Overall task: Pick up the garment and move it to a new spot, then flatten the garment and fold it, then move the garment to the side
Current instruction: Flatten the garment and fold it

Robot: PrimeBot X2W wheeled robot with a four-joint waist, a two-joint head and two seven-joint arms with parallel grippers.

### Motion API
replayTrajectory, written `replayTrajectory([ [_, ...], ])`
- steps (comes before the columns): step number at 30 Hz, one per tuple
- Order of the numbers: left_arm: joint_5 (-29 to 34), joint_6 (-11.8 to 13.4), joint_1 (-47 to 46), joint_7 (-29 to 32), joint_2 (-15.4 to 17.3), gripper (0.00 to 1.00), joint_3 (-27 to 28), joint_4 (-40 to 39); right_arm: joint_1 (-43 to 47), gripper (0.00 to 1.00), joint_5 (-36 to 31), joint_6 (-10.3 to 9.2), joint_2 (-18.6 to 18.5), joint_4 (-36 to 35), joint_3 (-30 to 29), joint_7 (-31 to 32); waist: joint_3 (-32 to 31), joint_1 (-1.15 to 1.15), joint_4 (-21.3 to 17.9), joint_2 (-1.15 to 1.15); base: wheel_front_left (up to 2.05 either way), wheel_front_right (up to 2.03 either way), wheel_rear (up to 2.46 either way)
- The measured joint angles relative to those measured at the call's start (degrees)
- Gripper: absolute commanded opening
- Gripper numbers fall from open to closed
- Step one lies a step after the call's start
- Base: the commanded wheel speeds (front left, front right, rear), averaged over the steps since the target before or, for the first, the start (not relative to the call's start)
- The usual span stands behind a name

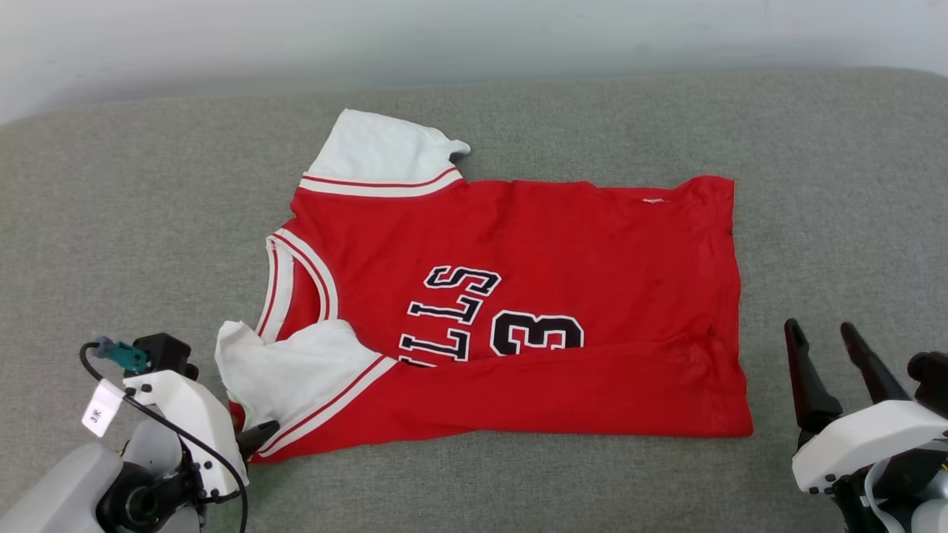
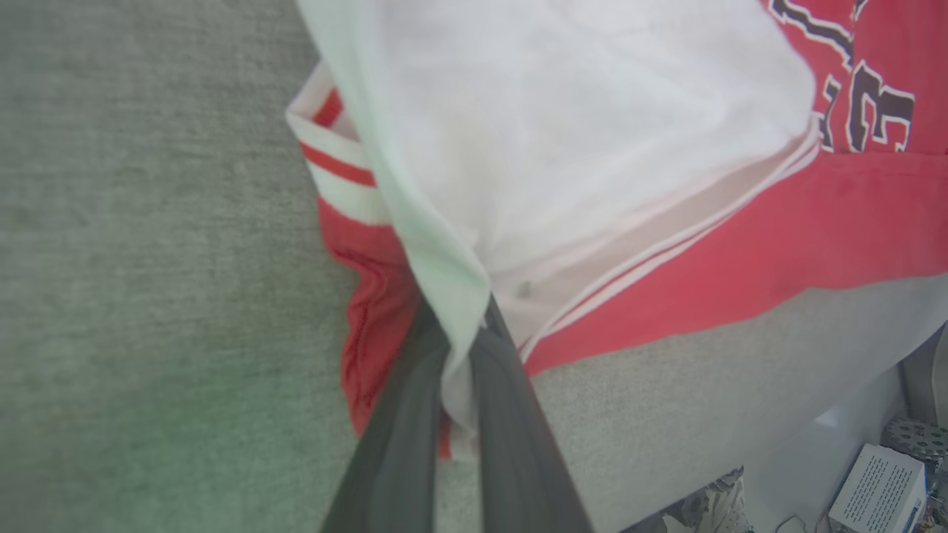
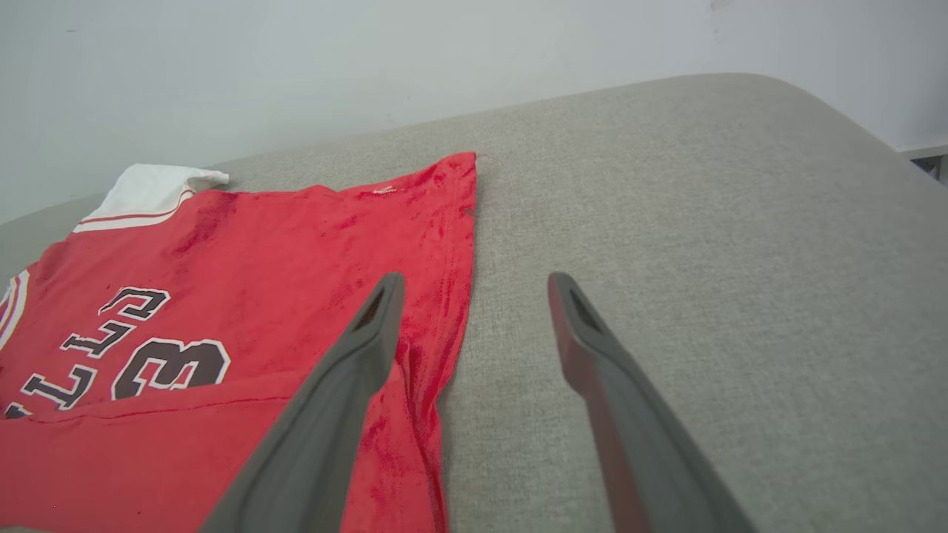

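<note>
Head view: red Bulls jersey (image 1: 518, 296) lay centre frame on grey cushion (image 1: 111, 222), near edge folded over. Left gripper (image 2: 459, 326) pinched white sleeve (image 2: 578, 133), lower left; right gripper (image 1: 818, 329) hung spread, empty, lower right. Risk: one-sided pull could slip or skew fold.
</note>
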Motion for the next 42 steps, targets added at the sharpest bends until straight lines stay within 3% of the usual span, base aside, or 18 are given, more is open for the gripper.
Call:
replayTrajectory([
  [5,2.9,-0.4,-0.3,-3.3,0.5,0.00,0.0,-1.4,0.0,1.00,1.8,0.00,-0.7,1.7,-1.5,9.5,-1.7,0.00,0.9,0.00,0.00,0.00,0.00],
  [14,6.1,2.6,-1.4,-5.1,4.3,0.00,1.1,-9.8,-1.7,1.00,2.9,0.00,-4.2,3.1,1.0,29.1,-1.5,0.00,2.6,0.00,0.00,0.00,0.00],
  [27,7.4,3.6,-2.2,-5.4,3.9,0.00,0.6,-13.1,-7.0,0.99,5.8,-0.11,-5.8,11.3,9.7,34.2,2.5,0.00,4.2,0.00,0.00,0.00,0.00],
  [28,7.4,3.6,-2.2,-5.5,3.7,0.00,0.5,-12.9,-7.2,0.32,5.9,-0.11,-6.0,11.8,10.1,34.3,2.6,0.00,4.3,0.00,0.00,0.00,0.00],
  [29,7.4,3.5,-2.2,-5.6,3.7,0.00,0.5,-12.7,-7.5,0.00,6.4,-0.13,-6.1,12.2,10.3,34.5,2.6,0.00,4.3,0.00,0.00,0.00,0.00],
  [42,7.0,3.2,2.5,-9.1,2.4,0.00,0.0,-11.2,-7.0,0.00,7.1,0.00,-8.6,12.2,11.3,32.9,-3.5,0.00,3.8,0.00,0.00,0.00,0.00],
])
